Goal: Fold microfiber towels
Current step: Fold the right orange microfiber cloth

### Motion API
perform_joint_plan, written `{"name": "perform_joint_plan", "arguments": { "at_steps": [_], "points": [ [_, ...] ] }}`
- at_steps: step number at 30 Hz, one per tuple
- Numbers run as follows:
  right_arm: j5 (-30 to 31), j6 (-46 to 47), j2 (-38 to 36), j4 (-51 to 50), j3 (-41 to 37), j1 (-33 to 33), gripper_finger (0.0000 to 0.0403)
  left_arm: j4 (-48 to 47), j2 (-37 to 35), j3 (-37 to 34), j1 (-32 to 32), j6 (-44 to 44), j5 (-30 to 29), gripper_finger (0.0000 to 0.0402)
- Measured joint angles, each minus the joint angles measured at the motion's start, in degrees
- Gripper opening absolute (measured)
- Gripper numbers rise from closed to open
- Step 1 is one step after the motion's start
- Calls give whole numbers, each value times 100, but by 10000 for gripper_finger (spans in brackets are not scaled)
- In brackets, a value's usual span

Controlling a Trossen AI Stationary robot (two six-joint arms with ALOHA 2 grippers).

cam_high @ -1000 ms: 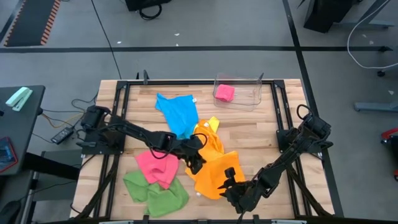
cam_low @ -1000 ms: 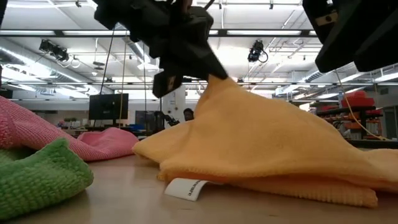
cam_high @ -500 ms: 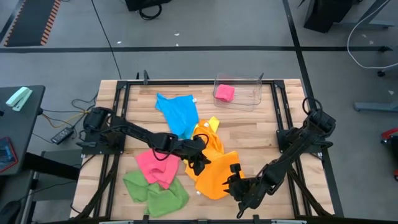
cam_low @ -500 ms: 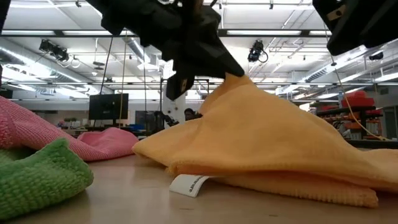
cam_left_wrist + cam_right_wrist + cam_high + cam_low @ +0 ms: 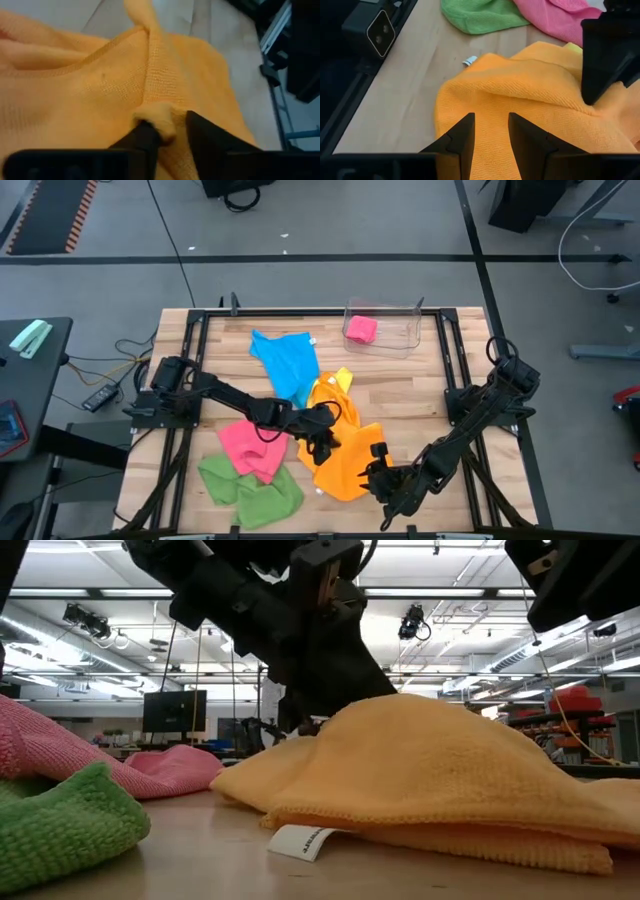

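left gripper (image 5: 167, 131) jaws standing slightly apart around a pinched ridge of orange towel (image 5: 345, 455), grip unclear | right gripper (image 5: 491, 131) jaws hovering part-open over the towel's near edge, holding nothing | towel lying heaped mid-worktop (image 5: 420, 395), its underside hidden | pink towel (image 5: 252, 447), green towel (image 5: 250, 490) lying beside it

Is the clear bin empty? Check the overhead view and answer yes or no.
No: in the high view the clear bin at the far edge of the table holds one bunched pink towel.
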Motion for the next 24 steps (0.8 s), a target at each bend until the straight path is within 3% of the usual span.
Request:
{"name": "perform_joint_plan", "arguments": {
  "at_steps": [6, 10, 18, 24],
  "points": [
    [-1, 4, 0, -1, 0, 3, 126, 6, -89, 16, -2, 311, 112, 237],
    [-2, 52, 0, -11, 0, 56, 126, -267, -297, 218, -10, 703, 118, 275],
    [2, 167, -11, -175, -2, 351, 126, -2903, -454, 1234, -184, 943, 104, 252],
    [53, -146, -11, -158, -2, 502, 127, -3152, -400, 1364, -923, 1606, -81, 223]
  ]
}}
